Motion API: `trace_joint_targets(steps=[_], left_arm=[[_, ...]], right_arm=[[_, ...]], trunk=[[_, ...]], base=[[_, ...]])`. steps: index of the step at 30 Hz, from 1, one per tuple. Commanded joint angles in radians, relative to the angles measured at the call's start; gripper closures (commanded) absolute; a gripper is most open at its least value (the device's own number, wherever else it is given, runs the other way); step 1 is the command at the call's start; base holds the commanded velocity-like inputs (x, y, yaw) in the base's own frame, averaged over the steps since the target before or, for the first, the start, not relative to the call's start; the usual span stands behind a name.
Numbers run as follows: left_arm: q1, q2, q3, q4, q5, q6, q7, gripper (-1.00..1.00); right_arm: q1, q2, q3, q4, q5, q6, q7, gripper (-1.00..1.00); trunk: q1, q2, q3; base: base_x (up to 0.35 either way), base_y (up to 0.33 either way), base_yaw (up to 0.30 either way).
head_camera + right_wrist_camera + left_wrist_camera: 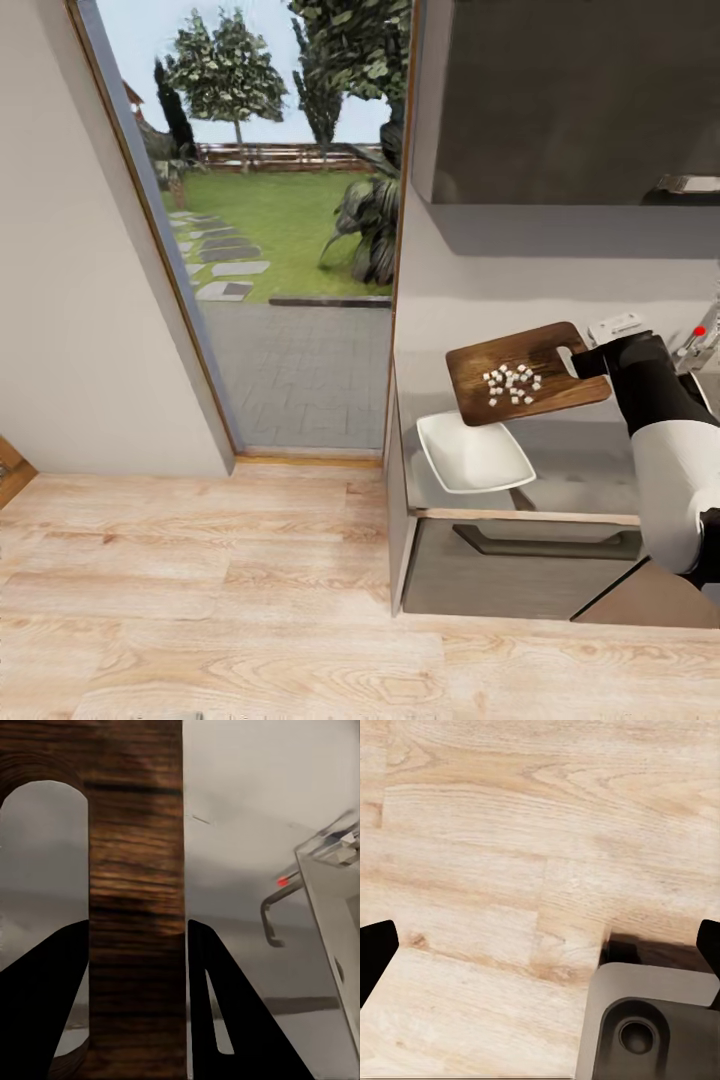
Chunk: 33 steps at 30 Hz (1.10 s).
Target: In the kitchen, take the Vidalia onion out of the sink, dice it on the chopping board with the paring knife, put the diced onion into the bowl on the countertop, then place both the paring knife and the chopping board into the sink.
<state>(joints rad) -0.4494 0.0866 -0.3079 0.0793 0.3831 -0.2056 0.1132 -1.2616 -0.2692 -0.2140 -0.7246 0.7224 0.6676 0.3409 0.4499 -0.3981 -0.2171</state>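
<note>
Right tool (590,362) clamped on the handle end of the board (525,372), held up over the surface (560,470) with the onion dice (512,383) lying on top. Bowl (474,452) sits just below the board's low corner. Step looks like tipping the dice in: tilt slowly toward the bowl, keep the low edge over it, don't let bits scatter. Left tool (540,952) spread wide, empty, above the floor (472,855).

Right pincer (135,967) clamped, left pincer (540,952) agape.
</note>
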Motion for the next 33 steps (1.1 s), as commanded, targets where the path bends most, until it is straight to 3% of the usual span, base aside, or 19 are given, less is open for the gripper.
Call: trace_joint_targets(steps=[1,10,22,33], left_arm=[[-0.002,0.000,-0.008,0.003,0.007,-0.006,0.000,-1.00],[-0.002,0.001,-0.009,0.003,0.007,-0.006,0.000,-1.00],[-0.002,0.002,-0.008,0.003,0.007,-0.006,0.000,-1.00],[-0.002,0.002,-0.008,0.003,0.007,-0.006,0.000,-1.00]], right_arm=[[-0.001,0.001,-0.002,-0.002,0.011,0.001,0.010,1.00],[-0.001,0.005,-0.002,-0.008,0.011,0.001,0.010,1.00],[-0.001,0.036,-0.002,-0.009,0.012,0.003,-0.006,1.00],[-0.001,0.048,-0.002,-0.009,0.012,0.003,-0.036,1.00]], trunk=[[0.000,-0.002,-0.002],[0.000,-0.002,-0.002],[0.000,-0.002,-0.002],[0.000,-0.002,-0.002]], base=[[-0.121,0.000,0.000],[-0.019,0.000,0.000],[-0.087,0.000,0.000],[0.000,0.000,0.000]])
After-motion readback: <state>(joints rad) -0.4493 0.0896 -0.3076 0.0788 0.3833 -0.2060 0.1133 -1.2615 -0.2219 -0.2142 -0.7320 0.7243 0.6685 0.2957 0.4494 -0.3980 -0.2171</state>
